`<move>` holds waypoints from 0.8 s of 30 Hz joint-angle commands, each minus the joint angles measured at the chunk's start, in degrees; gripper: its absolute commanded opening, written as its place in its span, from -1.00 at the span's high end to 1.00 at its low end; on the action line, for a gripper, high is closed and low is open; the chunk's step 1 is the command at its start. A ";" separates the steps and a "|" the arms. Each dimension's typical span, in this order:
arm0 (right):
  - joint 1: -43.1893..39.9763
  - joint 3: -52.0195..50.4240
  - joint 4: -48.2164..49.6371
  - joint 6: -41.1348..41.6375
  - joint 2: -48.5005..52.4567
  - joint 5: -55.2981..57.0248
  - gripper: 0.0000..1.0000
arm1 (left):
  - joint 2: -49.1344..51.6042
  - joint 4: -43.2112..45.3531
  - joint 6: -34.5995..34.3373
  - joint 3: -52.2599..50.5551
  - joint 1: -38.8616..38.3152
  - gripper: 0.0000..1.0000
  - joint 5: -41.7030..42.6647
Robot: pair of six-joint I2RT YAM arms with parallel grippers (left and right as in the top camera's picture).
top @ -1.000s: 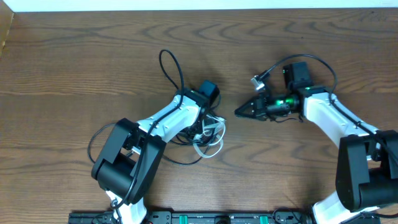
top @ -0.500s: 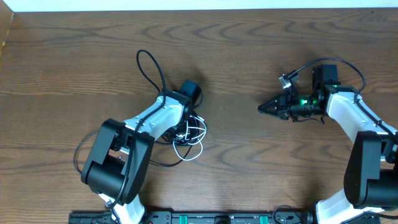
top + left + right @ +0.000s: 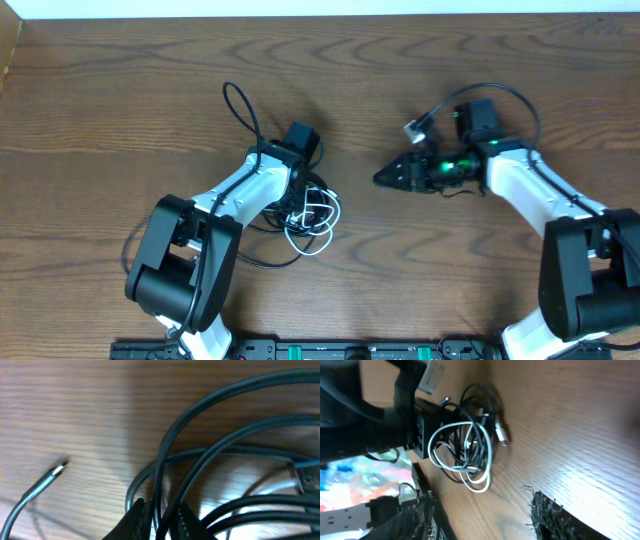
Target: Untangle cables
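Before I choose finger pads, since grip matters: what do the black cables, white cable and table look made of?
The black cables: smooth rubber or plastic jacket, soft sheen along the curves. The white cable: likely the same, glossier. The table: wood or wood-look laminate, brown grain with glare; cannot tell which.

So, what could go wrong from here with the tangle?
1. The left jaws pinch several black cable strands of the tangle; pulling them with nothing holding the rest may drag the whole bundle or tighten it.
2. The right jaws are open, empty and apart from the tangle; the white cable loops through the black ones, so closing in there may catch several strands at once.
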 commanded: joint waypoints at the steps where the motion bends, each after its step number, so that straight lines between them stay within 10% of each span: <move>1: 3.93 0.15 1.27 2.73 0.07 5.90 -0.28 | 3.87 0.26 3.08 -2.67 -0.33 0.60 11.58; 24: 29.00 0.15 9.51 6.23 0.07 51.45 -0.69 | 3.87 0.26 3.08 -2.67 -0.33 0.60 11.54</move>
